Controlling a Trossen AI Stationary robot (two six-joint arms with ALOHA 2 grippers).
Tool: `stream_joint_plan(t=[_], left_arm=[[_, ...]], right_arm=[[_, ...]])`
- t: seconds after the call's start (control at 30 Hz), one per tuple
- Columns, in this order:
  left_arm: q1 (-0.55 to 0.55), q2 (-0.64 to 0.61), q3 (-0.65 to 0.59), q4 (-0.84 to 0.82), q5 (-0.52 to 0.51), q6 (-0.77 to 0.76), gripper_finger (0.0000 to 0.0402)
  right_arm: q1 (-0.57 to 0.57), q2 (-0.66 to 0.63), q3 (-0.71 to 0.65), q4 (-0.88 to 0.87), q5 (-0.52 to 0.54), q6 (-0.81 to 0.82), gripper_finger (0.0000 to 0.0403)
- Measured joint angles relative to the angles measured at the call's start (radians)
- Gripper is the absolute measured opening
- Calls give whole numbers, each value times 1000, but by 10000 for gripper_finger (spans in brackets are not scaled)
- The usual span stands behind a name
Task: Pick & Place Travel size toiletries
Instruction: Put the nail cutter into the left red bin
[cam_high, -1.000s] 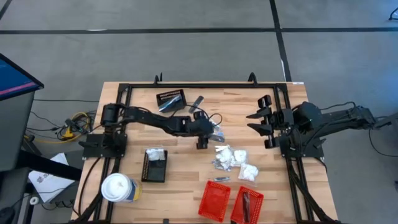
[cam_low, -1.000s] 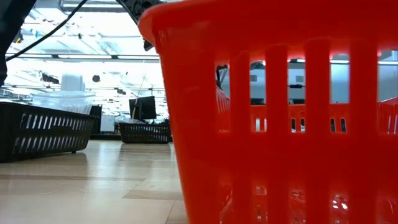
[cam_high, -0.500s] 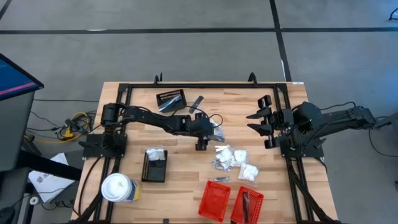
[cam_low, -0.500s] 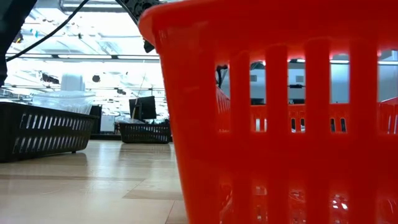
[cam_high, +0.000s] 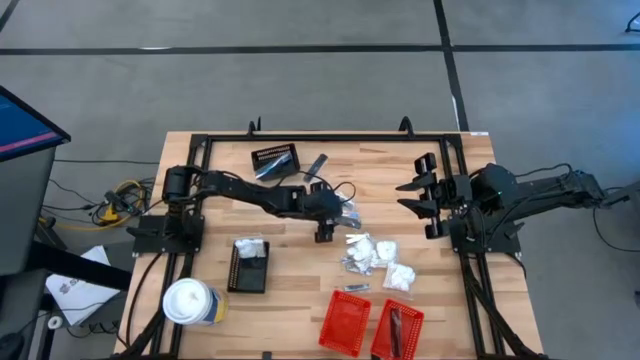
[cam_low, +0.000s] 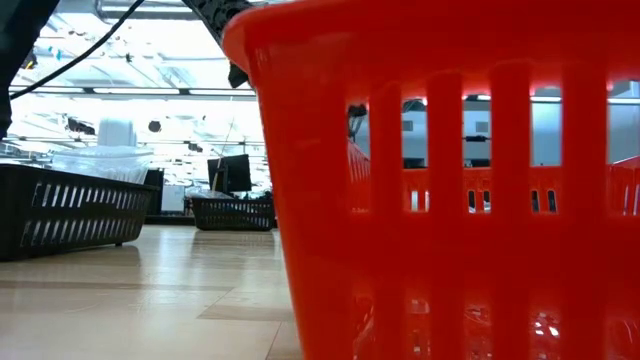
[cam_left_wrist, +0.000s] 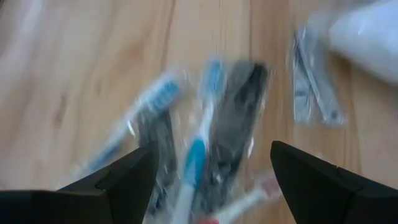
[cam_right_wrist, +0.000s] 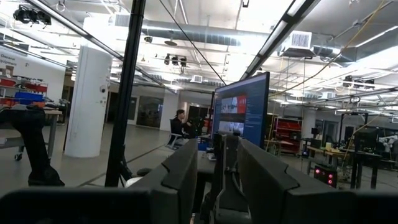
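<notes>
The travel size toiletries lie in two lots on the wooden table. White packets and silvery sachets (cam_high: 378, 256) are heaped right of centre. A few clear-wrapped items (cam_high: 350, 213) lie just beyond my left gripper (cam_high: 340, 215). In the left wrist view these are blue-and-white brushes (cam_left_wrist: 200, 140) and a dark stick (cam_left_wrist: 239, 106) in clear wrap. My left gripper (cam_left_wrist: 212, 148) hovers over them, tilted down and open, one finger on each side, touching nothing. My right gripper (cam_high: 418, 195) is raised at the right edge, open (cam_right_wrist: 217, 180) and holding nothing.
A black basket (cam_high: 277, 160) stands at the far side. Another (cam_high: 249, 266) at the near left holds a white packet. Two red baskets (cam_high: 345, 322) (cam_high: 397, 330) stand at the near edge, and one fills the low view (cam_low: 450, 180). A white lidded cup (cam_high: 190, 302) stands near left.
My left gripper has rolled slightly at the wrist while staying in place over the wrapped items. Nothing on the table has moved.
</notes>
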Motion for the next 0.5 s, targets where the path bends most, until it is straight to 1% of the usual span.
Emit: stream_joint_plan(t=[0.07,0.2,0.5], left_arm=[[-7,1,-17,-4,9,-7,301],[-15,1,-39,9,67,-31,301],[-18,1,-39,41,71,-29,301]], right_arm=[[0,0,0,-1,0,-1,108],[-1,0,0,-1,0,-1,108],[-1,0,0,-1,0,-1,108]])
